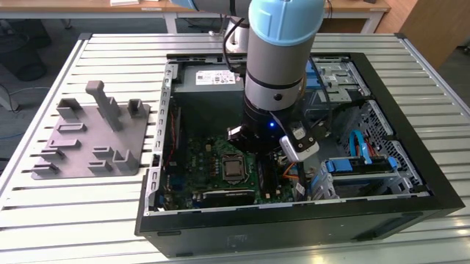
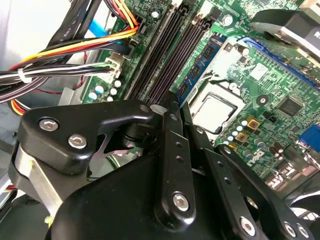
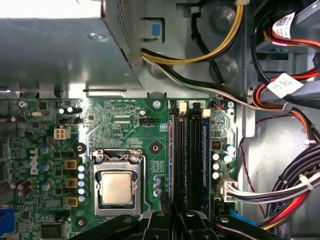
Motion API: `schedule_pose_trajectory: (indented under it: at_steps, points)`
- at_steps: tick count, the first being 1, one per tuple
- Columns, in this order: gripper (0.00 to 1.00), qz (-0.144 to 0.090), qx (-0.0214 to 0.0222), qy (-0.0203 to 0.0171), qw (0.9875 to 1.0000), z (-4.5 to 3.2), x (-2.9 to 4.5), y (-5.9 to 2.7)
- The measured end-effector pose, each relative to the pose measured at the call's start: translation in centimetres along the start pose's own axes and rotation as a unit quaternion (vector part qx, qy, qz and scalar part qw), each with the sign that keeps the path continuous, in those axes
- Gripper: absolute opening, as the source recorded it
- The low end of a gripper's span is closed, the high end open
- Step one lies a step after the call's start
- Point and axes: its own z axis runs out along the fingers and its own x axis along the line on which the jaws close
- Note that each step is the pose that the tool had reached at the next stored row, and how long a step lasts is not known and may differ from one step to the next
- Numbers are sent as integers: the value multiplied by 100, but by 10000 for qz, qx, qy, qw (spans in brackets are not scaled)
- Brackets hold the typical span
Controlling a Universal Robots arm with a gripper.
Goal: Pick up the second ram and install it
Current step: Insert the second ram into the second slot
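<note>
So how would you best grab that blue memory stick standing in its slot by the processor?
Probably by its top long edge, from straight above, jaws on its flat faces: the blue memory stick stands on edge, with black slots close beside it.

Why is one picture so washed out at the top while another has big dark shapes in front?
In the first wrist view, light glares off the metal power supply box, bleaching its upper edge white. In the second wrist view, the gripper sits so close to the camera that its black linkage covers much of the motherboard. The exterior view is evenly lit, though the case interior lies in shade.
</note>
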Motion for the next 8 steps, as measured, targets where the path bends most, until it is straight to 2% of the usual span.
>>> schedule_pose_trajectory:
  at_steps: [2, 8]
  points:
    - [14, -1, 12, 0, 10000, 23, 0, 0]
    - [14, 8, 12, 0, 10000, 83, -10, 1]
